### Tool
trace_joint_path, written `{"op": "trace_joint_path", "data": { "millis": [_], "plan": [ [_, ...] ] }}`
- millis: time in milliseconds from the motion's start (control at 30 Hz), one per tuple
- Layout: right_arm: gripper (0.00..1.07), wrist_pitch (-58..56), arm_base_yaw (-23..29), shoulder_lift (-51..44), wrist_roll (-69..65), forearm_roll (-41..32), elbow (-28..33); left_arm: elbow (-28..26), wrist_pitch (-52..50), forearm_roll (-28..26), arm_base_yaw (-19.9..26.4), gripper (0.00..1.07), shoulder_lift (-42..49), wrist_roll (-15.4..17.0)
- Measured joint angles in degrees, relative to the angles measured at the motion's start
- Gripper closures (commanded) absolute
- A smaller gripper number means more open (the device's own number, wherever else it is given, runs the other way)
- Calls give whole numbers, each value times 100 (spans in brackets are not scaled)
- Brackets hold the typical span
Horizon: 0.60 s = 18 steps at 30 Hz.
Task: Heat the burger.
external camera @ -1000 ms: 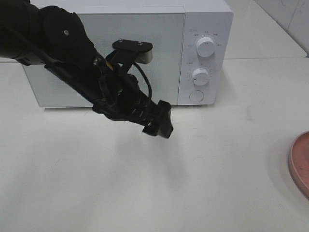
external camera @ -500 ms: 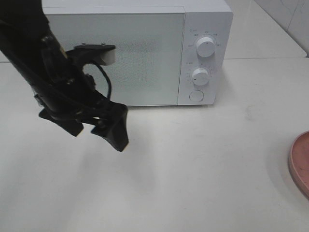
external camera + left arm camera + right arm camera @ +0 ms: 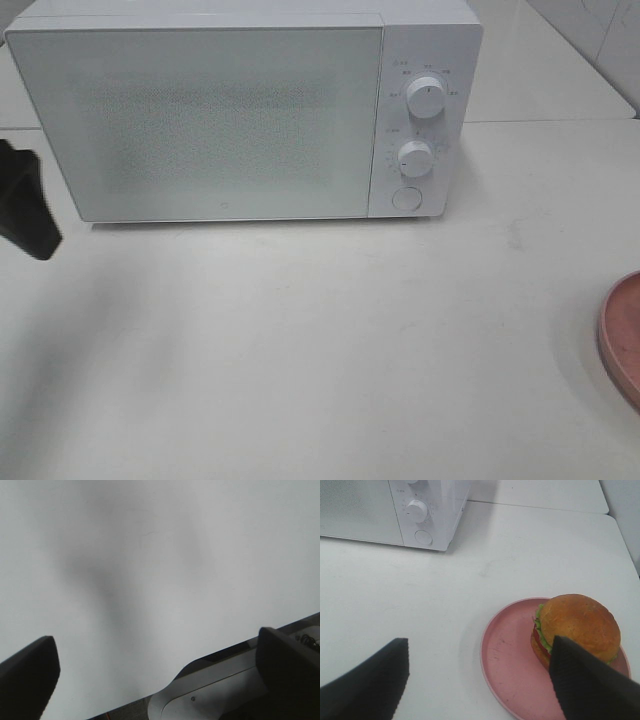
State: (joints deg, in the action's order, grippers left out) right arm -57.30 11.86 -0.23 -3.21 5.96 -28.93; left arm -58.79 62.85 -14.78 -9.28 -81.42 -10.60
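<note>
From the high camera, the white microwave (image 3: 245,110) stands door shut; a pink plate (image 3: 622,340) edge shows well right of it.

Left wrist view: the left gripper (image 3: 160,675), jaws spread, empty, over bare table (image 3: 150,555).

Right wrist view: the right gripper (image 3: 480,680), jaws apart and empty, hangs above the plate, where the burger (image 3: 576,630) sits upright, bun dome up, round with no long axis.

The left end effector (image 3: 160,672) hangs over a bare white tabletop (image 3: 150,555) with its two dark fingers (image 3: 27,672) spread wide apart, nothing between them. A soft grey shadow runs across the tabletop beneath it. Past the tabletop's edge, a pale grey rounded panel (image 3: 215,692) with a small screw shows, partly behind one finger.
</note>
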Motion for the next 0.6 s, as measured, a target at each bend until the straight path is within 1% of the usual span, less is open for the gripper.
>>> {"op": "trace_joint_path", "data": {
  "millis": [33, 67, 100, 133, 167, 200, 233, 267, 300, 333, 367, 400, 433, 500, 533, 567, 600],
  "plan": [
    [32, 0, 0, 0, 0, 0, 0, 138, 6, 40, 143, 6, 143, 0],
    [32, 0, 0, 0, 0, 0, 0, 378, 23, 74, 533, 6, 498, 0],
    [32, 0, 0, 0, 0, 0, 0, 378, 23, 74, 533, 6, 498, 0],
    [32, 0, 0, 0, 0, 0, 0, 504, 29, 103, 722, 6, 676, -6],
    [32, 0, 0, 0, 0, 0, 0, 728, 34, 178, 1031, 6, 1003, -6],
    [32, 0, 0, 0, 0, 0, 0, 728, 34, 178, 1031, 6, 1003, -6],
    [32, 0, 0, 0, 0, 0, 0, 940, 34, 218, 1261, 6, 1341, -6],
    [32, 0, 0, 0, 0, 0, 0, 940, 34, 218, 1261, 6, 1341, -6],
    [32, 0, 0, 0, 0, 0, 0, 1026, 34, 223, 1335, 6, 1530, -6],
    [32, 0, 0, 0, 0, 0, 0, 1186, 34, 229, 1398, 6, 1914, -6],
    [32, 0, 0, 0, 0, 0, 0, 1186, 34, 229, 1398, 6, 1914, -6],
    [32, 0, 0, 0, 0, 0, 0, 1369, 40, 241, 1415, 6, 2286, -6],
    [32, 0, 0, 0, 0, 0, 0, 1369, 40, 241, 1415, 6, 2286, -6],
    [32, 0, 0, 0, 0, 0, 0, 1679, 46, 246, 1415, 6, 2871, -6],
    [32, 0, 0, 0, 0, 0, 0, 1679, 46, 246, 1415, 6, 2871, -6],
    [32, 0, 0, 0, 0, 0, 0, 1805, 34, 246, 1415, 6, 3088, -6],
    [32, 0, 0, 0, 0, 0, 0, 2057, -23, 246, 1415, 6, 3495, -6]
  ]
}}
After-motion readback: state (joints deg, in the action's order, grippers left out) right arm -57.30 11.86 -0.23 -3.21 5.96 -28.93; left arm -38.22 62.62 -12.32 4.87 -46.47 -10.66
